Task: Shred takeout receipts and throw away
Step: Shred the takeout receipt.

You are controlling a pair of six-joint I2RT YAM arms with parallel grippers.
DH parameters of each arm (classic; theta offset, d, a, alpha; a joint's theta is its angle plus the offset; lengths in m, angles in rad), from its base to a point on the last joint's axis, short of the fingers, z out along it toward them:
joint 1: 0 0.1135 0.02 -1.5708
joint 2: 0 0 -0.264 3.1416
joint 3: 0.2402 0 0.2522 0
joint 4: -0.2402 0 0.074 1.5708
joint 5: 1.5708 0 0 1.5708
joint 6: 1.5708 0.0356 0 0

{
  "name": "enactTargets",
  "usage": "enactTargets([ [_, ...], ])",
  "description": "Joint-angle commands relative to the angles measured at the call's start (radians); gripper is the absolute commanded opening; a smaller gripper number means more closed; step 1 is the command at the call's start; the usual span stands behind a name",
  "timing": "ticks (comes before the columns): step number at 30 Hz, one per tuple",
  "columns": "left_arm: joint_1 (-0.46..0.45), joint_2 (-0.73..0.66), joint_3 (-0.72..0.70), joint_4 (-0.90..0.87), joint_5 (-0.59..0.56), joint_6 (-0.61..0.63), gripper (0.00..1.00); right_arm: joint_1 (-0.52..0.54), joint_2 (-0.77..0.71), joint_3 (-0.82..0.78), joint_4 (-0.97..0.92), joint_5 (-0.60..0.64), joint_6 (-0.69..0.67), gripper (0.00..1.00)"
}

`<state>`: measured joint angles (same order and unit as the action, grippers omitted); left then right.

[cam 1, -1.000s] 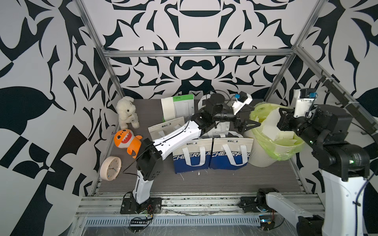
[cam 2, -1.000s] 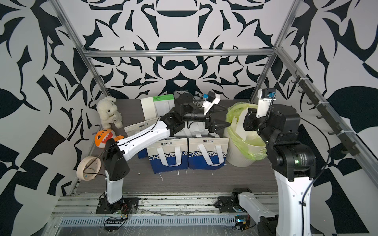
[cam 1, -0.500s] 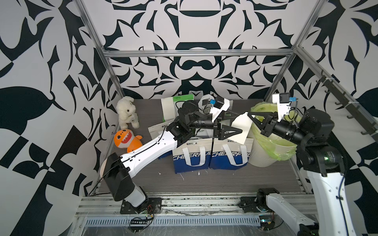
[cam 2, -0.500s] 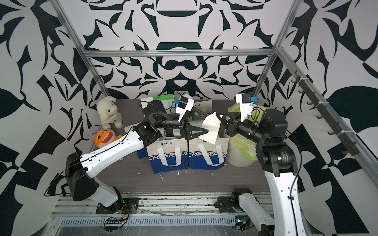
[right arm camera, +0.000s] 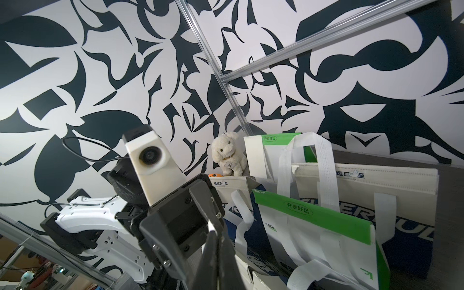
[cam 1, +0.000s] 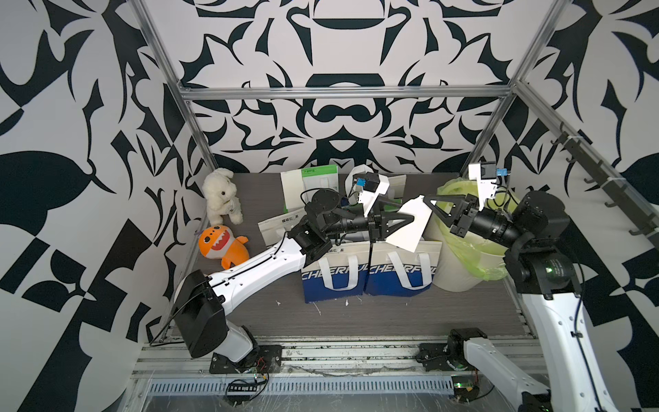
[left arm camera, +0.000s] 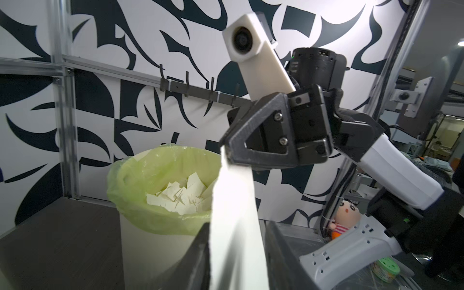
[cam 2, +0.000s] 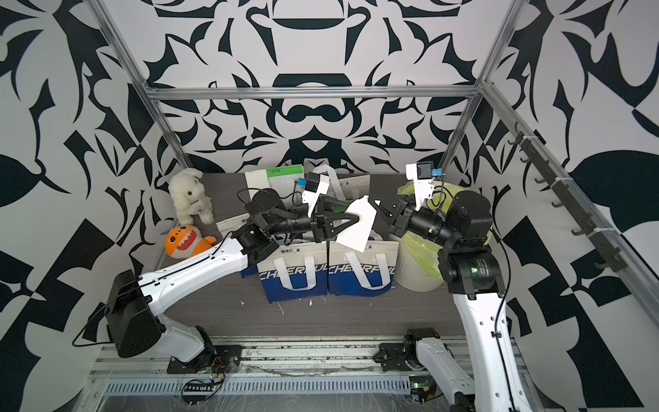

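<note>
Receipt [cam 1: 410,230] — one, aloft: my right end effector [cam 1: 427,200] was clamped tight on it; my left end effector [cam 1: 410,217] stood part-closed around it, grip unclear. Bin [cam 1: 454,274] — one.

"CHEERFUL" on blue-and-cream bag [cam 1: 337,276] and on neighbouring blue bag [cam 1: 401,275], handles covering some letters. Green-banded bag [right arm camera: 331,221]: "开启好运" on band, "COOL" below.
</note>
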<state>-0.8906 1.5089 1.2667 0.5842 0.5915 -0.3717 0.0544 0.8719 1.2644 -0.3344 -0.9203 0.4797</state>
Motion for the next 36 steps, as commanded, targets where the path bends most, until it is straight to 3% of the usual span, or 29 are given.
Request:
enactTargets([
  [1, -0.002, 0.015, 0.009, 0.081, -0.062, -0.041, 0.34, -0.001, -0.025, 0.003, 0.039, -0.027, -0.009, 0.0],
  [9, -0.002, 0.021, -0.002, 0.147, -0.066, -0.082, 0.3, -0.001, -0.039, -0.004, 0.01, -0.022, -0.039, 0.0],
  [12, -0.002, 0.029, -0.006, 0.176, -0.062, -0.103, 0.16, -0.001, -0.041, -0.004, 0.012, -0.019, -0.04, 0.0],
  [16, -0.002, 0.043, 0.0, 0.188, -0.039, -0.116, 0.07, -0.001, -0.042, -0.003, 0.009, -0.011, -0.04, 0.0],
  [17, -0.002, 0.043, 0.0, 0.192, -0.039, -0.117, 0.0, -0.002, -0.043, -0.003, 0.006, -0.005, -0.042, 0.0],
  [21, -0.001, 0.034, -0.011, 0.188, -0.041, -0.1, 0.0, -0.001, -0.042, 0.018, -0.047, -0.004, -0.078, 0.05],
  [22, -0.002, 0.031, -0.013, 0.186, -0.038, -0.095, 0.0, -0.002, -0.041, 0.022, -0.057, -0.002, -0.081, 0.12],
  [25, -0.001, 0.025, -0.011, 0.158, -0.029, -0.079, 0.0, -0.001, -0.031, 0.051, -0.116, 0.012, -0.116, 0.44],
  [27, -0.002, 0.021, 0.003, 0.105, -0.009, -0.053, 0.0, -0.002, -0.016, 0.086, -0.17, 0.02, -0.153, 0.5],
  [30, -0.002, 0.013, 0.019, 0.032, 0.023, -0.022, 0.0, -0.001, 0.01, 0.14, -0.238, 0.026, -0.201, 0.48],
  [36, -0.004, 0.003, 0.04, -0.051, 0.04, 0.021, 0.0, -0.001, 0.041, 0.191, -0.282, -0.011, -0.223, 0.33],
])
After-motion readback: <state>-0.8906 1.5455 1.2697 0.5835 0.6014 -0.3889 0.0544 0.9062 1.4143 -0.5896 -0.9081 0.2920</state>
